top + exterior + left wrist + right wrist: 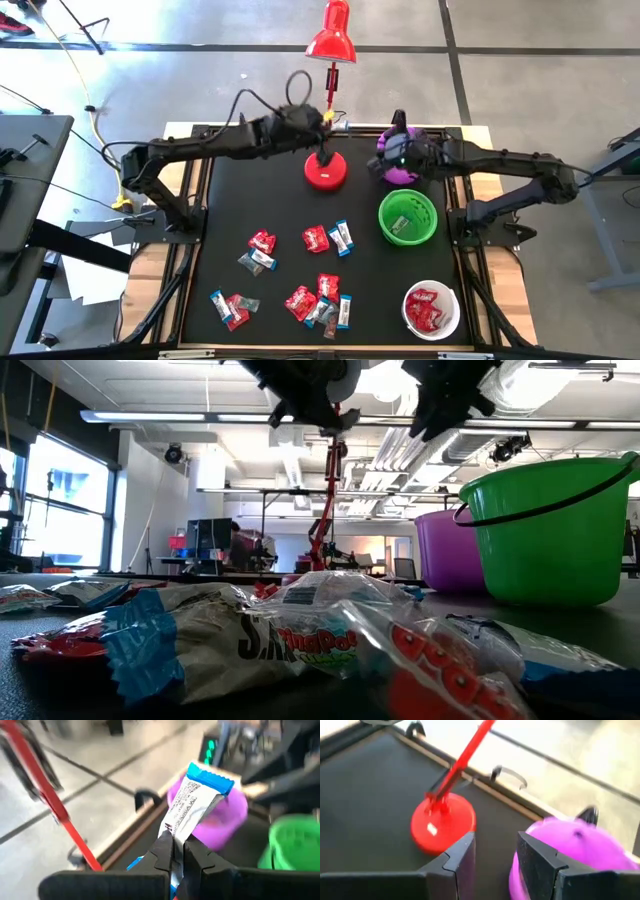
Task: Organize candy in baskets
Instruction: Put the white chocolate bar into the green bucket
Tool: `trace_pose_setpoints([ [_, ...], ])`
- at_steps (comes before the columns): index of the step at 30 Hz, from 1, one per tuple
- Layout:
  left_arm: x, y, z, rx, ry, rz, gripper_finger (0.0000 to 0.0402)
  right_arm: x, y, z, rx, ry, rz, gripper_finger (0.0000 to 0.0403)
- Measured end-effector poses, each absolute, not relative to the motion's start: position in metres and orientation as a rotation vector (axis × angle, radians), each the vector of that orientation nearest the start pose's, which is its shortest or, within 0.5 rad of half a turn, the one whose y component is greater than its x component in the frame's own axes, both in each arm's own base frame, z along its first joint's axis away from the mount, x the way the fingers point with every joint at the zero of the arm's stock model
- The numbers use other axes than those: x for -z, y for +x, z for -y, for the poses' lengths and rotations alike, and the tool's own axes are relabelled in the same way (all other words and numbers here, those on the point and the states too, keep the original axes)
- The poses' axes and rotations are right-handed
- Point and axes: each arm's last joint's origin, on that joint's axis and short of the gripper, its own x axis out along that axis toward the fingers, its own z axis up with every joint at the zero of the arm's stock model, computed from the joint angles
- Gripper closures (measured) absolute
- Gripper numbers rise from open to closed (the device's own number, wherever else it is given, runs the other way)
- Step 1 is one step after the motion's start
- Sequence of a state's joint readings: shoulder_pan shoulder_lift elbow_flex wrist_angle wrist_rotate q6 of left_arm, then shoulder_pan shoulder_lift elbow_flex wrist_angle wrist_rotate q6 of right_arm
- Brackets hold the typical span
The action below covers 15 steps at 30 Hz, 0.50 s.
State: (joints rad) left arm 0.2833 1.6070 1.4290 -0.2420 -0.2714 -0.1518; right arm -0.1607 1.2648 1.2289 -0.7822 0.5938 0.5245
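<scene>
The left gripper [177, 851] has its fingers [162, 852] pinched tight on a blue-and-white candy [192, 805] that stands up between them, its print too blurred to read; beyond the fingertips sits the purple basket [225, 817]. On the black worktop [225, 210] lie about a dozen loose candies [318, 240] in red, blue-and-white and silvery wrappers; one near wrapper [310, 645] reads roughly "Airheads". There are three baskets: purple, green [407, 217] and white [431, 309], the white one holding red sweets. The right gripper [495, 852] hangs with fingers apart and empty, the purple basket just beside one finger, the red lamp base [442, 822] ahead.
</scene>
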Motion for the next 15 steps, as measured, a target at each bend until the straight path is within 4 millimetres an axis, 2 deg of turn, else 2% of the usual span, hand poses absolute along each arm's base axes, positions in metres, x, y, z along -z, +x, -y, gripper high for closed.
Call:
trace_pose_setpoints([
  [4,-0.36,0.348,-0.127,-0.627,-0.195,-0.289,0.0396,-0.346,0.247,0.073,0.91,0.228,-0.555,0.0265],
  [15,-0.371,0.343,-0.147,-0.678,-0.222,-0.186,0.0396,-0.35,0.237,0.113,0.894,0.158,-0.586,0.0265],
])
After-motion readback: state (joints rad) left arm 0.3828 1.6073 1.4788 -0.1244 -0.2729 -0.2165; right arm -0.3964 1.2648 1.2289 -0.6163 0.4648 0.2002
